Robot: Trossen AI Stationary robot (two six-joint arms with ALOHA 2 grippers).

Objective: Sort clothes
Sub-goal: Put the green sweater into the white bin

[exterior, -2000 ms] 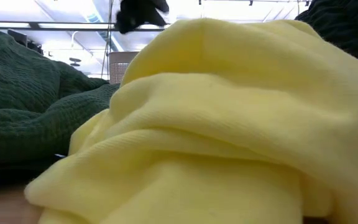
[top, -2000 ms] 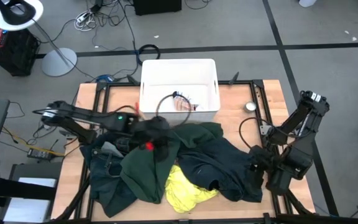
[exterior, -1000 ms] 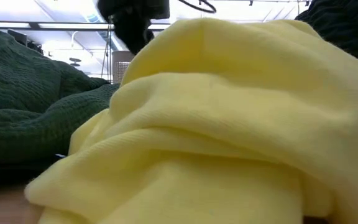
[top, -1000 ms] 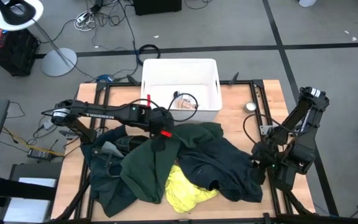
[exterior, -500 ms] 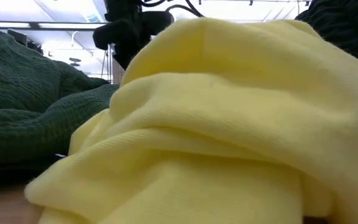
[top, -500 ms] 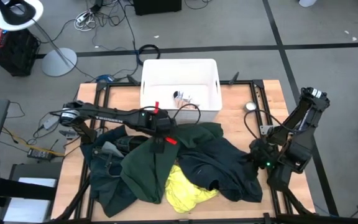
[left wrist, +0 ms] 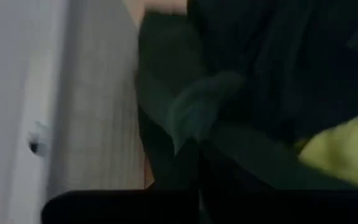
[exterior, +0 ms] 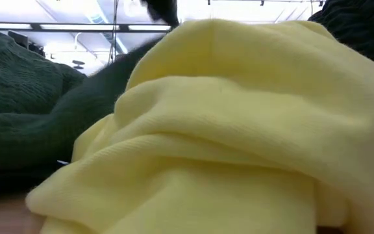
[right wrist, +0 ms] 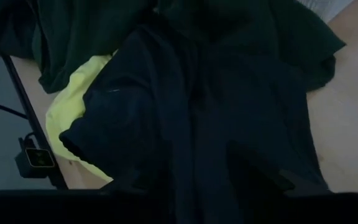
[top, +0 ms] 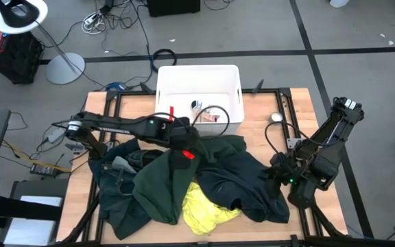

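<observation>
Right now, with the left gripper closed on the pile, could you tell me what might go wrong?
The left gripper is shut on the dark green knitted garment, which overlaps the dark navy fabric garment and the bright yellow cloth; lifting may drag those along. The white rectangular plastic bin stands close behind, so a swing could knock it.

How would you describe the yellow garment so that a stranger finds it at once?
Start at the wooden table and find the clothes pile in front of the white bin. At the pile's near edge lies the yellow garment, the only bright piece between the dark green garment and the navy garment.
</observation>
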